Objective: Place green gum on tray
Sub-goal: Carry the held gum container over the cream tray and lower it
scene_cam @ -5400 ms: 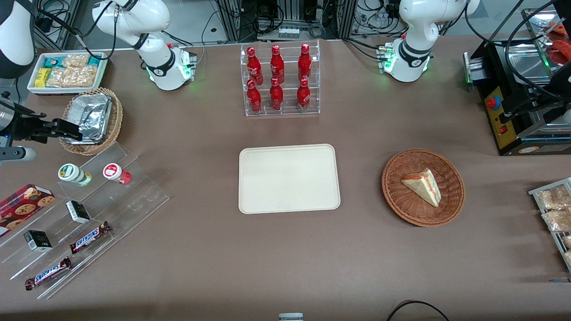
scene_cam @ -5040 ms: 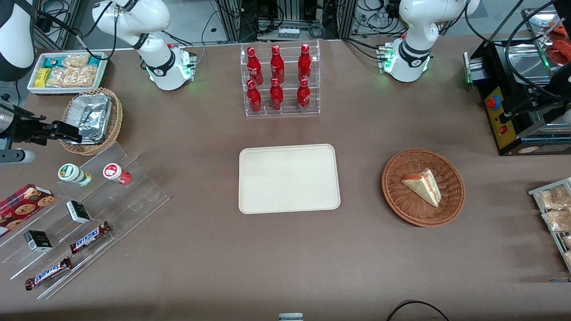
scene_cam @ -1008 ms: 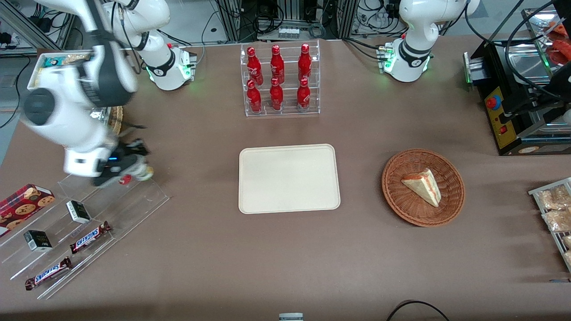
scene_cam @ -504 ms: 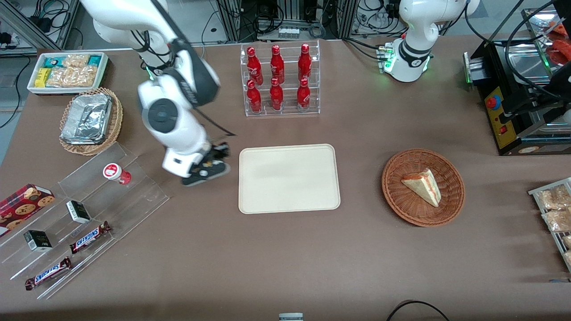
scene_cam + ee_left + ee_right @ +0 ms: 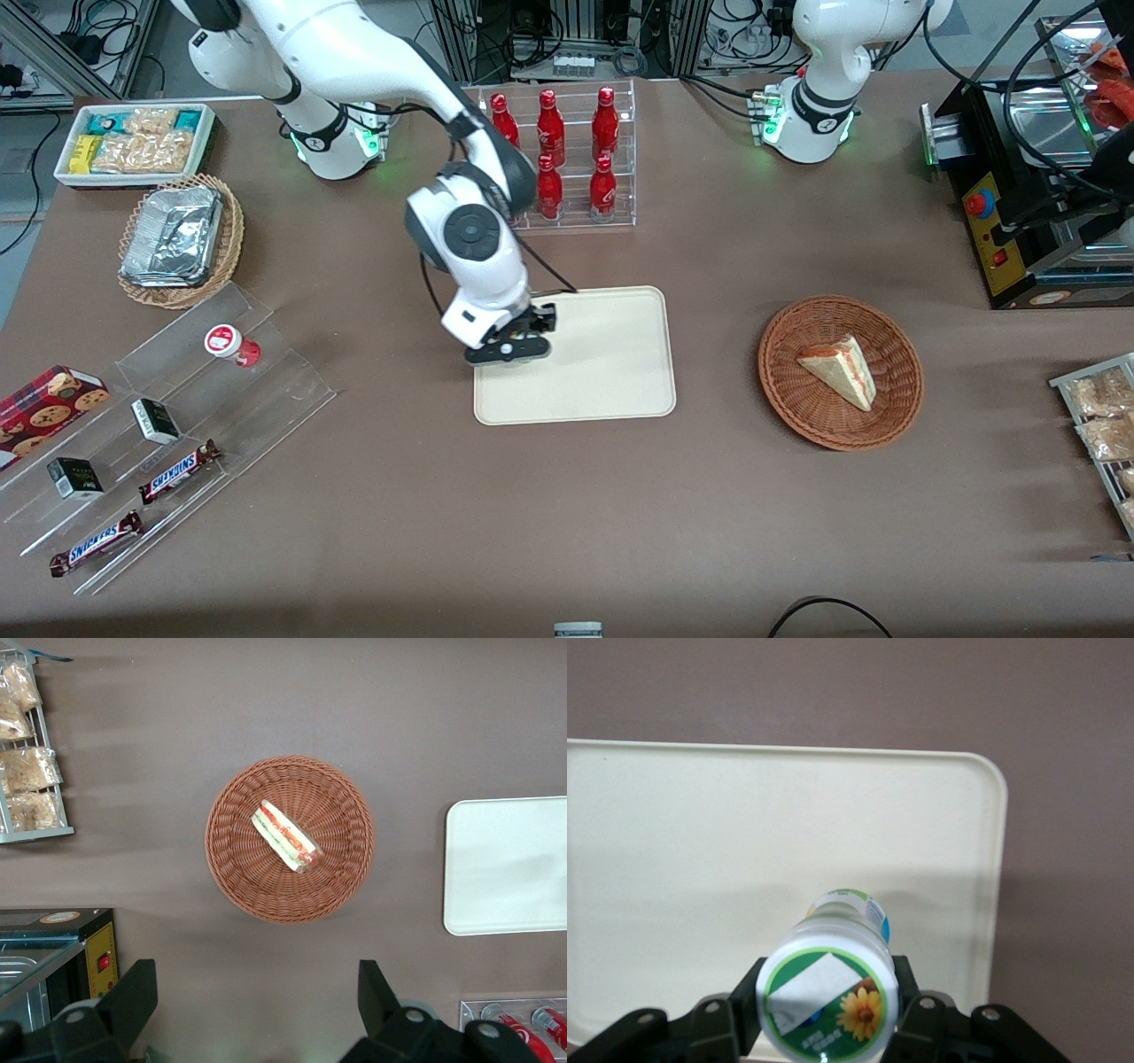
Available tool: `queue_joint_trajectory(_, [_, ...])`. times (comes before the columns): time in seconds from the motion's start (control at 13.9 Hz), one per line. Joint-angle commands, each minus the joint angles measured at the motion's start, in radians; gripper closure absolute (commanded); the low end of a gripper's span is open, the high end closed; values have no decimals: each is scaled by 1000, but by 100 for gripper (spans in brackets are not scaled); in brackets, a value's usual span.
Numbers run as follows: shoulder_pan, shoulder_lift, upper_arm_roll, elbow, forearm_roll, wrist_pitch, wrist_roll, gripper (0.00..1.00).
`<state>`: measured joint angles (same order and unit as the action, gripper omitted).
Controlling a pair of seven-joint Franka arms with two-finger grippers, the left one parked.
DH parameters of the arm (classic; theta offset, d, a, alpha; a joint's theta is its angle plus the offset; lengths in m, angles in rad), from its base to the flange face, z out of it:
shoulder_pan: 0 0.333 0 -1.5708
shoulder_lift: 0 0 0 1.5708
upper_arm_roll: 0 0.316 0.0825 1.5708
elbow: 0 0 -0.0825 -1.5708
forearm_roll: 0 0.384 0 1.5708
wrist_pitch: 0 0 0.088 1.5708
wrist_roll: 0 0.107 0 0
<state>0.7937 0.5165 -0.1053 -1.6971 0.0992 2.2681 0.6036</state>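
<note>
We have the tool (image 5: 512, 341) clamped on the green gum (image 5: 829, 997), held over the tray (image 5: 611, 372) at its end toward the working arm. The bottle's long axis points down at the tray floor, lid toward the wrist camera. Smooth white plastic cylinder, glossy flower label; tray is matte cream, low rim, rounded corners, mid-desk. Next, as we judge it: further in over the tray, and down.
</note>
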Motion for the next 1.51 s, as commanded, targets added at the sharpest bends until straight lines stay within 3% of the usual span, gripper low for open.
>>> queue_joint_trajectory(0.0, [35, 91, -13, 100, 23, 22, 77, 100])
queue_joint_trajectory(0.65, [70, 203, -13, 111, 36, 159, 125, 98])
queue_joint_trajectory(0.79, [68, 211, -13, 111, 36, 160, 125, 0])
queue_joint_trajectory(1.44, [71, 194, -14, 103, 17, 149, 19, 0])
